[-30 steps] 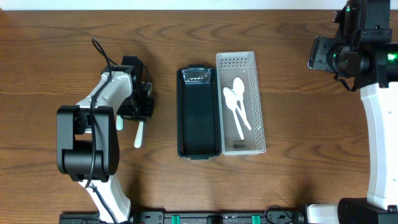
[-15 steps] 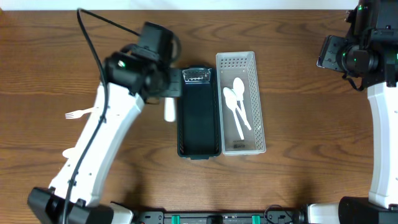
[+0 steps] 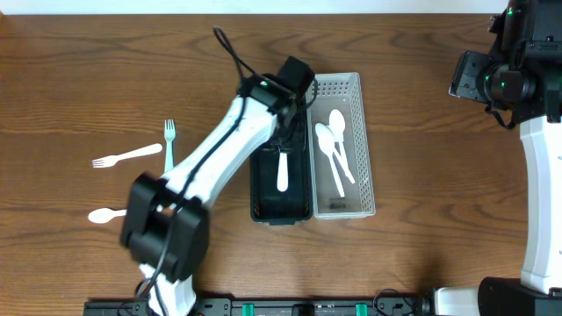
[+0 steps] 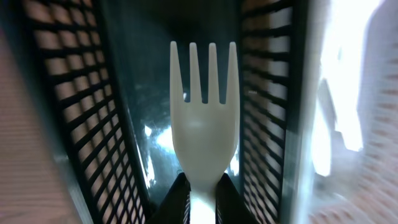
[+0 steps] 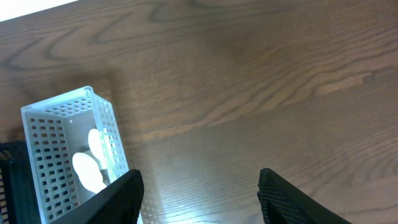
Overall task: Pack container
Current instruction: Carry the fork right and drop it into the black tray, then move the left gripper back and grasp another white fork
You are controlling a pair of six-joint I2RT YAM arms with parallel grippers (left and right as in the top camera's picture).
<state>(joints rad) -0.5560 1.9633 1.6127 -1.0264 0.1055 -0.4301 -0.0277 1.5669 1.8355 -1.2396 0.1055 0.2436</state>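
My left gripper [image 3: 283,140] is shut on a white plastic fork [image 3: 282,171] and holds it above the black slatted container [image 3: 261,189], tines pointing toward the table's back. In the left wrist view the fork [image 4: 202,124] stands between my fingers [image 4: 199,202], with the container's dark floor [image 4: 140,93] close below. The white perforated container [image 3: 366,149] to the right holds two white spoons [image 3: 334,140]. My right gripper [image 5: 199,199] is open and empty, high at the far right [image 3: 479,75], over bare wood.
A white fork, a teal fork and a white spoon [image 3: 107,214] lie on the wooden table at the left. The white container [image 5: 62,143] and its spoons [image 5: 87,171] show at the left of the right wrist view.
My left arm has swung right from the table's left side, carrying the fork, and now holds it above the black container. The right arm has barely moved.
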